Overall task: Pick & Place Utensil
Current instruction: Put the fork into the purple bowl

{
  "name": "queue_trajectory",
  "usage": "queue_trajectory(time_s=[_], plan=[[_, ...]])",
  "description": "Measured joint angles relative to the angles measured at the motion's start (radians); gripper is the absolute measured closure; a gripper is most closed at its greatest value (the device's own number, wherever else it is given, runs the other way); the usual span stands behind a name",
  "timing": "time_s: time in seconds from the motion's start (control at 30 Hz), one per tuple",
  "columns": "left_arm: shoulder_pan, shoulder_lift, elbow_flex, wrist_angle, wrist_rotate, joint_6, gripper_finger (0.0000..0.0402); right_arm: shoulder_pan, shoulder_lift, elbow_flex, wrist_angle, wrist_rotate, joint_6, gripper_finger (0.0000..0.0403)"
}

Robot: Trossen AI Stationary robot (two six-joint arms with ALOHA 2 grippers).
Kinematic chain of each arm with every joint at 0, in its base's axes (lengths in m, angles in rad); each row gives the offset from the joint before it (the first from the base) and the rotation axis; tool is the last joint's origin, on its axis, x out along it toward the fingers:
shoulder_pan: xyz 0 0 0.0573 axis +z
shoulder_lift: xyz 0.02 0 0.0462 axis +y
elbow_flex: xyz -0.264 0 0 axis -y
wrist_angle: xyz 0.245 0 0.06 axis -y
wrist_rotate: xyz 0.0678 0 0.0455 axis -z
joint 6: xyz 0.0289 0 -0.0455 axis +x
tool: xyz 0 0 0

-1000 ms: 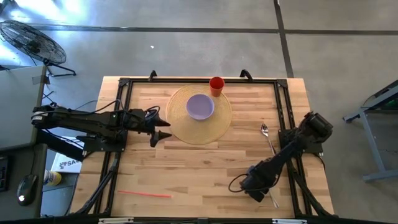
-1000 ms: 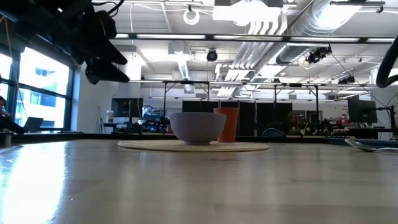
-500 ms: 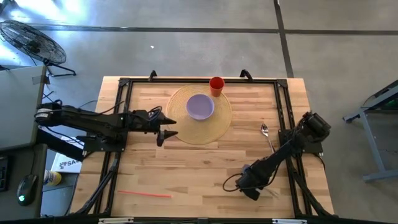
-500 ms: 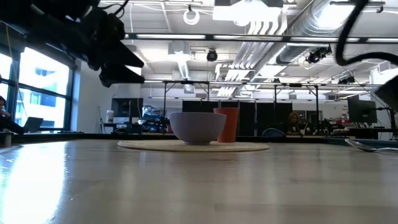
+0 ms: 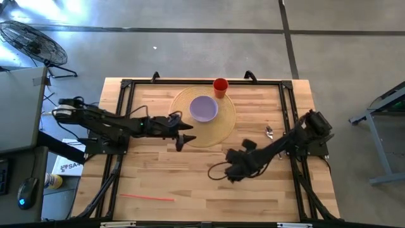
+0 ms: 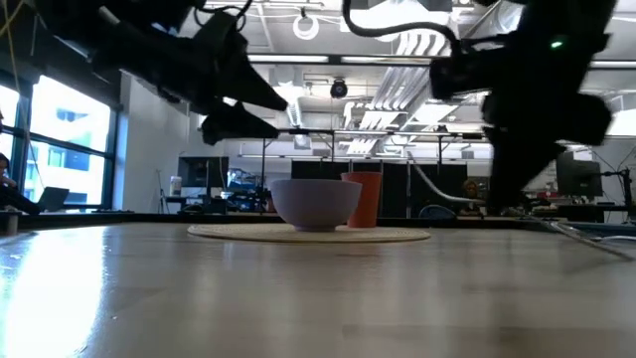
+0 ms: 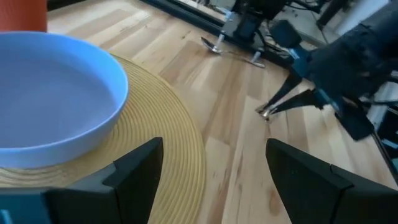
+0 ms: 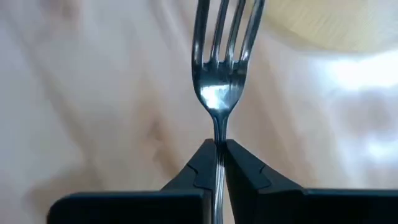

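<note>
My right gripper [image 5: 233,166] hangs over the table's middle, just off the near right edge of the round woven placemat [image 5: 223,130], and is shut on a metal fork [image 8: 221,74]. A purple bowl [image 5: 204,107] stands on the placemat, and an orange cup [image 5: 220,87] stands at the mat's far edge. My left gripper [image 5: 183,136] is open over the placemat's near left edge, touching nothing. A spoon [image 5: 269,132] lies on the wood to the right, partly under the right arm. My right gripper pinches the fork's handle just behind the head [image 8: 219,144] between its two fingers [image 8: 202,163]. The fork sticks out crosswise from the fingers, with its tines pointing left and up. The left wrist view shows the fork tip [image 7: 264,112] lifted clear of the wood, slanting up toward the placemat.
A thin red stick [image 5: 147,197] lies near the table's near left corner. A black frame [image 5: 126,85] runs around the tabletop. Bare wood stretches between the placemat and the near edge. The low view shows the room behind the table.
My right gripper has swung from the near right corner toward the table's middle and the placemat, carrying the fork with it. My left gripper has reached toward the table's right, along the placemat's near left edge. Bowl, cup and spoon have stayed put.
</note>
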Motion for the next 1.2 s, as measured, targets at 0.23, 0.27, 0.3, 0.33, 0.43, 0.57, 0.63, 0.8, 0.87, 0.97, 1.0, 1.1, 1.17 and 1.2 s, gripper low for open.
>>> queue_trajectory(time_s=[0.23, 0.27, 0.3, 0.33, 0.43, 0.57, 0.63, 0.8, 0.87, 0.97, 1.0, 1.1, 1.17, 1.2], plan=[[0.003, 0.17, 0.098, 0.048, -0.034, -0.135, 0.0121, -0.02, 0.0, 0.0, 0.132, 0.181, -0.126, 0.0394], [0.003, 0.192, 0.111, 0.074, -0.034, -0.135, 0.0121, -0.024, 0.0, 0.0, 0.146, 0.192, -0.137, 0.0392], [0.001, 0.21, 0.122, 0.105, -0.034, -0.121, 0.0121, -0.028, 0.0, 0.0, 0.16, 0.199, -0.145, 0.0391], [-0.006, 0.23, 0.136, 0.136, -0.032, -0.1, 0.0121, -0.033, 0.0, 0.0, 0.169, 0.204, -0.146, 0.039], [-0.028, 0.268, 0.163, 0.178, -0.031, -0.037, 0.0121, -0.049, 0.0, 0.0, 0.182, 0.246, -0.111, 0.039], [-0.062, 0.288, 0.187, 0.199, -0.082, 0.015, 0.0121, -0.065, 0.0, 0.0, 0.186, 0.285, -0.027, 0.0393], [-0.081, 0.288, 0.187, 0.235, -0.111, 0.044, 0.0121, -0.073, 0.0, 0.0, 0.189, 0.283, 0.009, 0.0392], [-0.119, 0.287, 0.187, 0.259, -0.127, 0.158, 0.0121, -0.095, -0.001, 0.0, 0.202, 0.291, 0.055, 0.0389], [-0.124, 0.287, 0.187, 0.258, -0.158, 0.176, 0.0121, -0.098, -0.001, 0.0, 0.231, 0.3, 0.032, 0.0391], [-0.122, 0.299, 0.188, 0.262, -0.212, 0.177, 0.0121, -0.097, -0.001, 0.0, 0.311, 0.324, -0.04, 0.0392], [-0.121, 0.308, 0.188, 0.265, -0.222, 0.178, 0.0121, -0.095, -0.002, 0.0, 0.342, 0.33, -0.065, 0.0391], [-0.121, 0.337, 0.192, 0.307, -0.234, 0.189, 0.0121, -0.093, -0.002, 0.001, 0.406, 0.339, -0.12, 0.039], [-0.121, 0.358, 0.208, 0.306, -0.236, 0.197, 0.0121, -0.092, -0.002, 0.001, 0.429, 0.339, -0.135, 0.039], [-0.121, 0.373, 0.219, 0.298, -0.244, 0.196, 0.0121, -0.092, -0.002, 0.001, 0.436, 0.341, -0.142, 0.039]])
